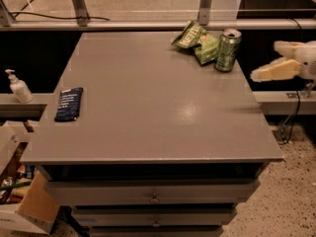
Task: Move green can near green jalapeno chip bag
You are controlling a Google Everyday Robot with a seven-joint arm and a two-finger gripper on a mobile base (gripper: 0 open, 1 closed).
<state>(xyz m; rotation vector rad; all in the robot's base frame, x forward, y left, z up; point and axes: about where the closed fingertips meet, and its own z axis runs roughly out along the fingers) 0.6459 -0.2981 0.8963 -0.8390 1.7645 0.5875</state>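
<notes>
The green can [227, 50] stands upright at the far right of the grey table [148, 107], right beside the crumpled green jalapeno chip bag [198, 39], touching or nearly touching its lighter green part. My gripper [264, 72] is off the table's right edge, to the right of the can and apart from it. It holds nothing.
A flat dark-blue packet [68, 103] lies near the table's left edge. A white pump bottle [18, 87] stands on a ledge left of the table. A metal rail runs behind the table. Cardboard boxes [24, 201] sit on the floor at lower left.
</notes>
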